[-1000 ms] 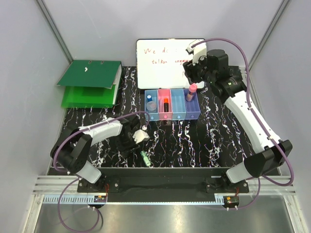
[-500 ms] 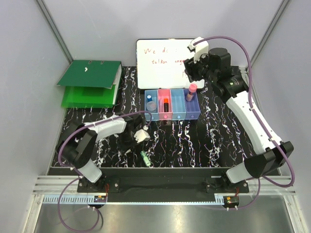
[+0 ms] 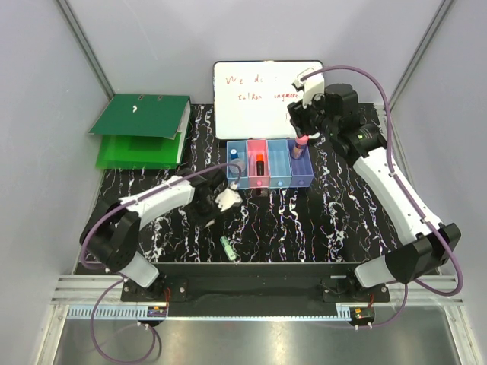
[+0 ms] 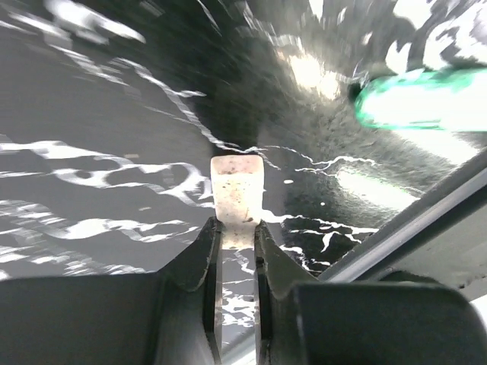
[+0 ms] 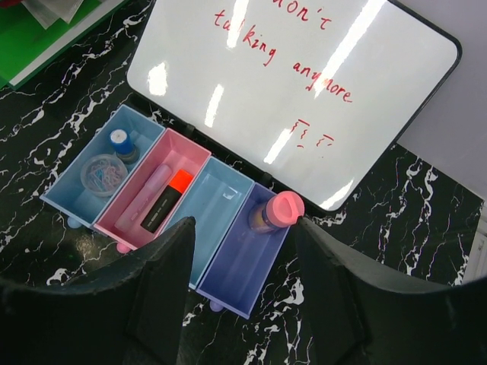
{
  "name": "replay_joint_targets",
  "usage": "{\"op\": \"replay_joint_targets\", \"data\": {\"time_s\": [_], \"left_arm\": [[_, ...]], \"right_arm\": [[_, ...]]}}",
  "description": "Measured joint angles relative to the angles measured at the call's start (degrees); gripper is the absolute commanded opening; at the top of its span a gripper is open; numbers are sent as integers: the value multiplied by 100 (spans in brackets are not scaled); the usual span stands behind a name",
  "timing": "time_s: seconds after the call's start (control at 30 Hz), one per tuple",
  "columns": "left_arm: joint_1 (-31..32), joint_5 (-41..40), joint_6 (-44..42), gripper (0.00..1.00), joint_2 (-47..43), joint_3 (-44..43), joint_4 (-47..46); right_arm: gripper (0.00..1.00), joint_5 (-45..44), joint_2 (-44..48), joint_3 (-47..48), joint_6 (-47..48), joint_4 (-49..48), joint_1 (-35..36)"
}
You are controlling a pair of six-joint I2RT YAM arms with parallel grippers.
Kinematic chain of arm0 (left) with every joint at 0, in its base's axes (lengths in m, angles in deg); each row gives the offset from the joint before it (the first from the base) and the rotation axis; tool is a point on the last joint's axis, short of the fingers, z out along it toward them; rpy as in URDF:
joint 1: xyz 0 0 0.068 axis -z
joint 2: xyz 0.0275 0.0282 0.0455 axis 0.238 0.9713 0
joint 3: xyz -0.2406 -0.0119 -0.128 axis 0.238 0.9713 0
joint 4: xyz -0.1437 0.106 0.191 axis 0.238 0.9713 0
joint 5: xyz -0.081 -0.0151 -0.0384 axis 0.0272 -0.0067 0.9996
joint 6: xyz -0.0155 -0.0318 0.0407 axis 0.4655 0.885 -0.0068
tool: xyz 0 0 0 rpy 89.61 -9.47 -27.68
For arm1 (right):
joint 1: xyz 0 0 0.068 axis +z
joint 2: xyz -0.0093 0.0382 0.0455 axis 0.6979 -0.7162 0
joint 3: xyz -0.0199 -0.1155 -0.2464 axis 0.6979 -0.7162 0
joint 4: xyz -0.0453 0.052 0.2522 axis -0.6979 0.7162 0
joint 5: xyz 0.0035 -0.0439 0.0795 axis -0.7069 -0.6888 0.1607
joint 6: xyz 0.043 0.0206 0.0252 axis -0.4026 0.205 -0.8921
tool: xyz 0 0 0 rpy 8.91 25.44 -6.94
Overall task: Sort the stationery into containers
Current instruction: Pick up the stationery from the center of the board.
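We are gripping eraser in closed left pincer, lifting toward bins; right pincer hovering open, empty, above tube.

The green clip-like piece is blurred, cut by the left wrist view's right edge.

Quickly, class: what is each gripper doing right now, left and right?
Left gripper: closed on the small grey-white block.
Right gripper: open, holding nothing.

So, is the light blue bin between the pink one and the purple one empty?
Empty: the right wrist view shows only bare floor inside this light blue bin, unlike the pink bin beside it.
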Motion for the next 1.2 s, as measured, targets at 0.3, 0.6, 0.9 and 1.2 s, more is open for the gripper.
{"op": "replay_joint_targets", "data": {"time_s": [0.3, 0.6, 0.9, 1.2], "left_arm": [[4, 13, 120, 0, -531, -1419, 111], [4, 66, 498, 0, -514, -2033, -614], [144, -258, 577, 0, -481, -2033, -1904], [575, -400, 457, 0, -968, -2159, -2730]], "right_arm": [[64, -160, 337, -756, -118, 7, -122], [69, 693, 393, -1056, -643, 205, -313], [76, 2492, 529, -1056, -1429, 509, -315], [75, 3348, 555, -1069, -2114, 424, -402]]}}
